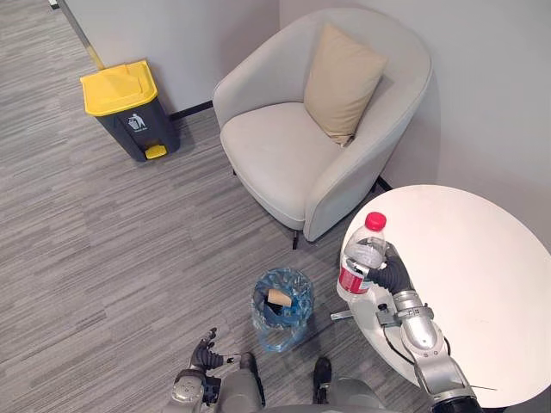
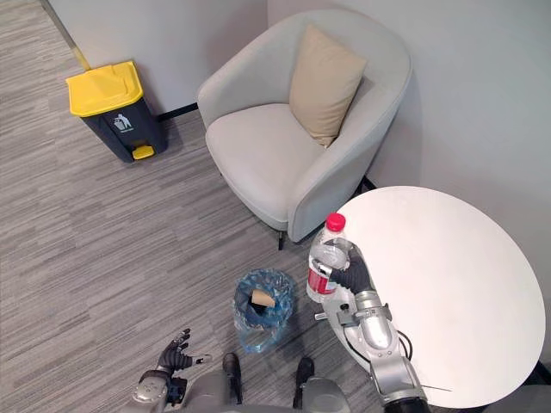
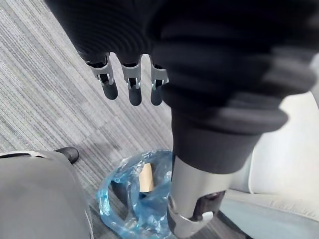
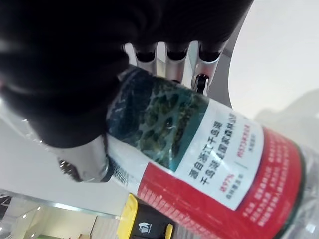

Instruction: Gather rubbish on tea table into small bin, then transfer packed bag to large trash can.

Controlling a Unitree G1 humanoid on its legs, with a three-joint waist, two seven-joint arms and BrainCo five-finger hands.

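— Bottle (image 1: 362, 258) first: where, measured against the desk (image 1: 482, 275)?
— At the desk's left edge, upright, red cap on top, red-and-white label round the middle. Clasped by the right hand (image 1: 393, 275), with fingers (image 4: 174, 62) curled round the label and thumb pressed on the opposite side. Not standing on the desk top but lifted clear of it.
— And the left hand (image 1: 205, 354)?
— Lowest and nearest of all, well to the left of the desk, over the grey striped floor (image 1: 103, 258). Fingers fully spread, holding nothing.
— Small bin (image 1: 275, 331)?
— On the floor just left of the desk, close beside the bottle. Lined with a crinkled blue bag (image 1: 297, 284), mouth open. Inside it, a brown scrap of card (image 1: 277, 298).
— Beyond the desk?
— Pale armchair (image 1: 284, 155) next, right by the desk's far left edge, with a tan cushion (image 1: 343, 82) leaning on its backrest. Farther left again, well apart from the desk, the large trash can (image 1: 129, 116) against the wall (image 1: 198, 43): dark body, yellow lid closed, yellow pedal at the foot.
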